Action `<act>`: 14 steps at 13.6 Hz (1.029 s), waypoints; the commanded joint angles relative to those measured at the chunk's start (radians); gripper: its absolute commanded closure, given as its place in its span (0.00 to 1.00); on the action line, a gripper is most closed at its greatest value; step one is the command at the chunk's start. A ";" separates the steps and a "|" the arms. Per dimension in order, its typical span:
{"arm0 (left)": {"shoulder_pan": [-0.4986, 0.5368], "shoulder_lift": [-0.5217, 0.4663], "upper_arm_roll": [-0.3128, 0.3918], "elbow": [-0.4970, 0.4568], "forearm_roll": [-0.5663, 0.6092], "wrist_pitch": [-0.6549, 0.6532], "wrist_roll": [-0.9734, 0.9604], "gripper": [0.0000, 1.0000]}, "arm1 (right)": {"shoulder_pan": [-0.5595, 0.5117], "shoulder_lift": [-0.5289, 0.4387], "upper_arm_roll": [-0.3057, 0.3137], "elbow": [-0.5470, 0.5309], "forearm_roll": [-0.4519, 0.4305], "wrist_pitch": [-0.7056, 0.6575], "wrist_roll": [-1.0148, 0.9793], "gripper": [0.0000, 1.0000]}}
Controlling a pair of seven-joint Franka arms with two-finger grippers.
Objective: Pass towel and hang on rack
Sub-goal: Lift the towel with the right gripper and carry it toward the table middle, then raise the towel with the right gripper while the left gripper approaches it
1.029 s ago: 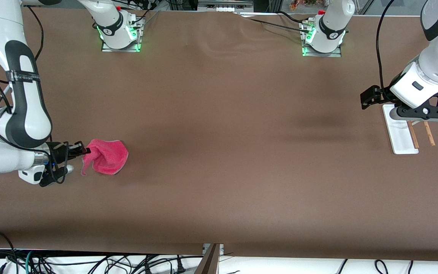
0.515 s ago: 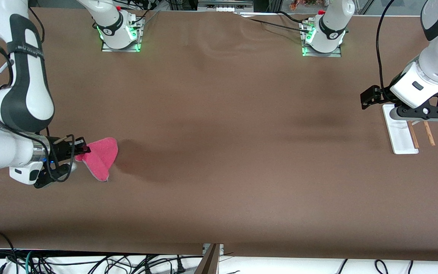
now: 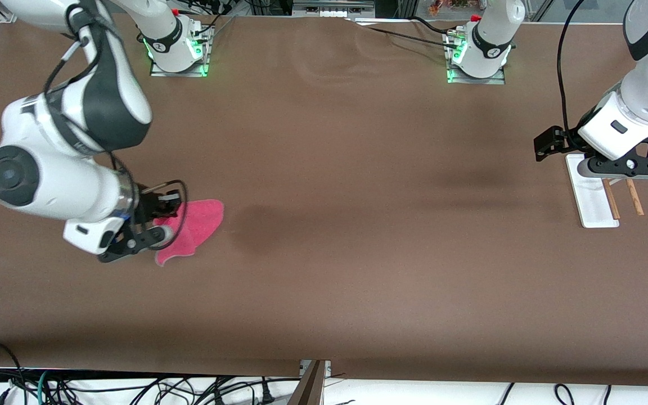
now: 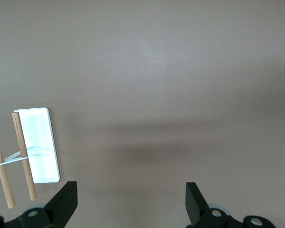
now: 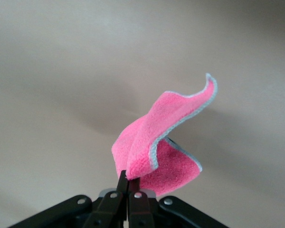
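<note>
Towel (image 3: 194,225) hung pinched in the right gripper (image 3: 162,216), well apart from the rack (image 3: 597,199). Left gripper (image 3: 619,169) waited over the rack, jaws spread. Passing and hanging were not yet done.

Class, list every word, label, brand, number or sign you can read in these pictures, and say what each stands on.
None can be read for certain.
Small round marks on the black bands of the two arm bases: too small to read.
The towel, the rack, the left pincer and the right pincer: no text visible.
</note>
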 commanded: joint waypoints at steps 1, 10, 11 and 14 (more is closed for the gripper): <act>-0.005 0.012 -0.008 0.028 -0.006 -0.023 -0.003 0.00 | 0.080 -0.013 -0.006 0.040 -0.018 -0.017 0.146 1.00; -0.060 0.159 -0.022 0.030 -0.123 0.035 0.011 0.00 | 0.333 -0.012 -0.005 0.057 -0.018 0.099 0.513 1.00; -0.060 0.167 -0.022 0.030 -0.194 0.061 0.021 0.00 | 0.356 -0.012 -0.005 0.057 -0.018 0.119 0.550 1.00; -0.062 0.193 -0.022 0.028 -0.357 0.121 0.121 0.00 | 0.426 -0.012 -0.003 0.057 -0.018 0.179 0.625 1.00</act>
